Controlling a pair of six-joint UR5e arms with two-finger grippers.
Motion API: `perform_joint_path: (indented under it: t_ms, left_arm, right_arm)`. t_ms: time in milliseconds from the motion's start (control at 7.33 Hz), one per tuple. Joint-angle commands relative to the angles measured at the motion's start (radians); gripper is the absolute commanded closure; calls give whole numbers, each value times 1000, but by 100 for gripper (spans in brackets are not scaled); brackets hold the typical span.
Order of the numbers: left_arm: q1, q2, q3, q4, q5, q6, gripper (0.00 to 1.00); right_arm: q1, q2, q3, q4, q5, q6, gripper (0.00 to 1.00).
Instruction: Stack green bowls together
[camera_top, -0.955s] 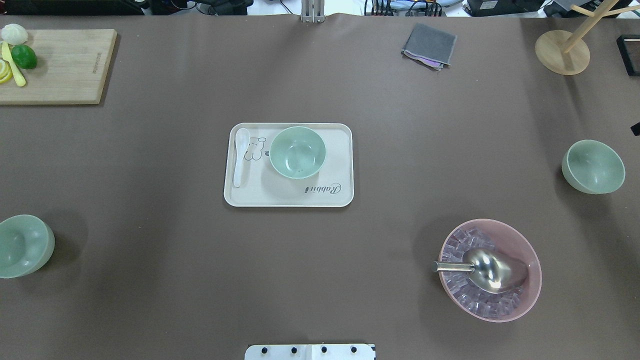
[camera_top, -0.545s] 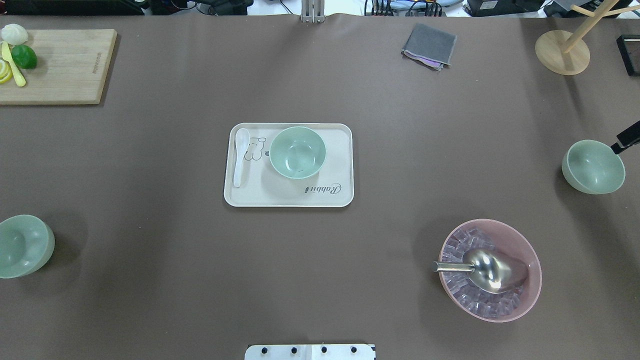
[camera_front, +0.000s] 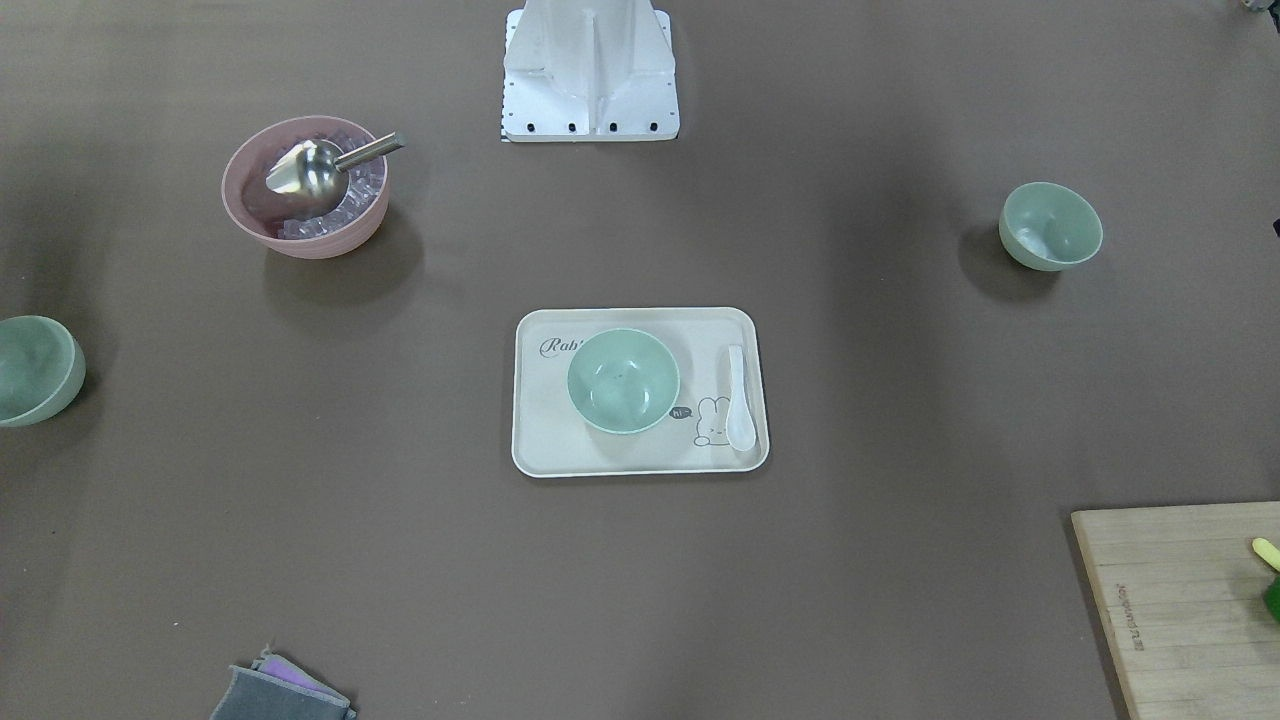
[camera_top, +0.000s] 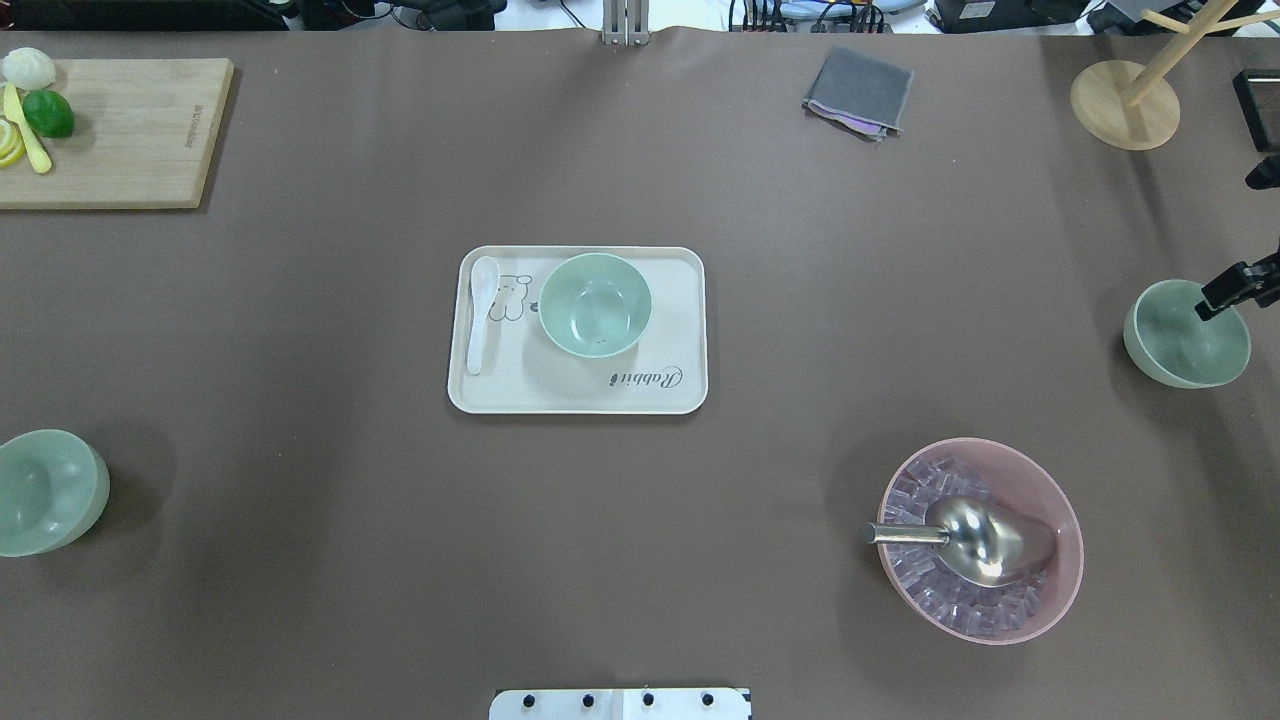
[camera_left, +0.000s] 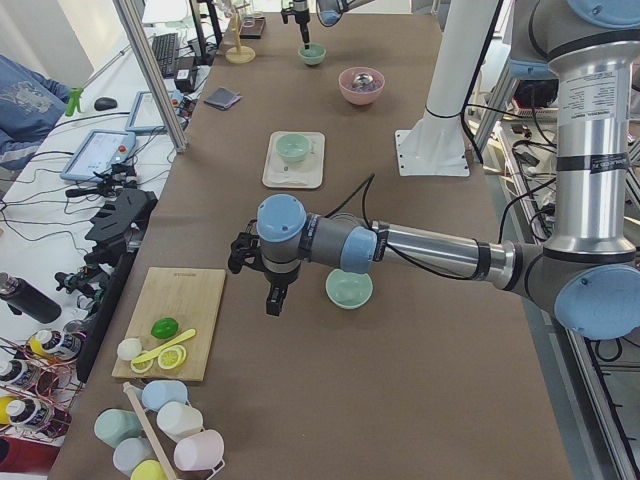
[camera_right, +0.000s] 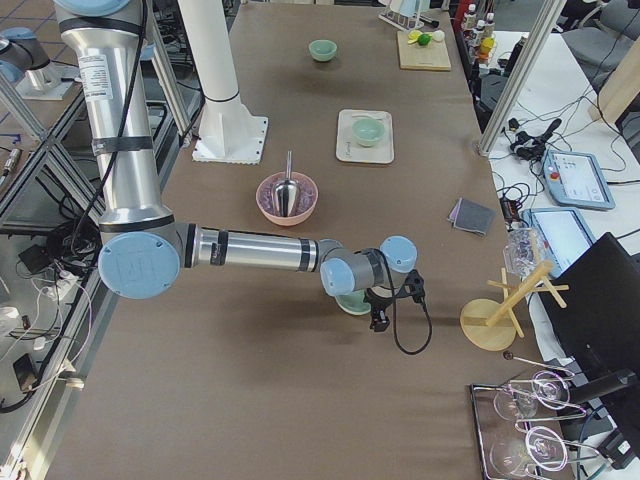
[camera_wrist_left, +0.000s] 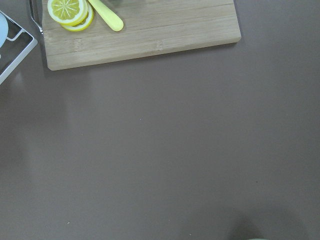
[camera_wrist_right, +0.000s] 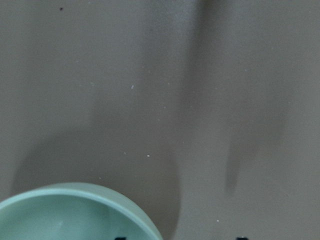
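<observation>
Three pale green bowls are on the table. One bowl (camera_top: 595, 304) stands on the cream tray (camera_top: 680, 395) in the middle. One bowl (camera_top: 1187, 340) is at the right edge and one bowl (camera_top: 45, 490) at the left edge. My right gripper (camera_top: 1225, 295) reaches in from the right over the right bowl's far rim. In the right wrist view its two fingertips (camera_wrist_right: 118, 238) show apart at the bottom edge, above the bowl's rim (camera_wrist_right: 75, 200), so it is open. My left gripper (camera_left: 272, 298) hangs beside the left bowl (camera_left: 349, 289); I cannot tell whether it is open.
A white spoon (camera_top: 482, 312) lies on the tray. A pink bowl (camera_top: 1040, 480) with ice and a metal scoop (camera_top: 970, 540) sits front right. A cutting board (camera_top: 130, 130) with lemon and lime is far left, a grey cloth (camera_top: 858, 90) and a wooden stand (camera_top: 1124, 105) are at the back.
My right gripper has come in from the right edge and now reaches over the right bowl's rim. The bowls have not moved.
</observation>
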Motion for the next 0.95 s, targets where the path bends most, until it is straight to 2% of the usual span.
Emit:
perform_joint_path:
  t_ms: [0, 273, 409, 682, 818]
  left_arm:
    - [0, 6, -3, 0, -8, -1, 3]
    - [2, 8, 15, 2, -48, -27, 3]
    - [8, 9, 11, -2, -69, -107, 3]
    - [78, 110, 9, -159, -57, -194, 2]
    - [134, 135, 11, -264, -31, -322, 3]
  right_arm:
    - [-5, 3, -12, 11, 2, 16, 100]
    - [-2, 18, 42, 0, 107, 81, 100]
    - [0, 17, 94, -6, 129, 146, 100]
    - [-9, 73, 181, -18, 204, 352, 100]
    - [-66, 119, 226, -20, 207, 495, 100]
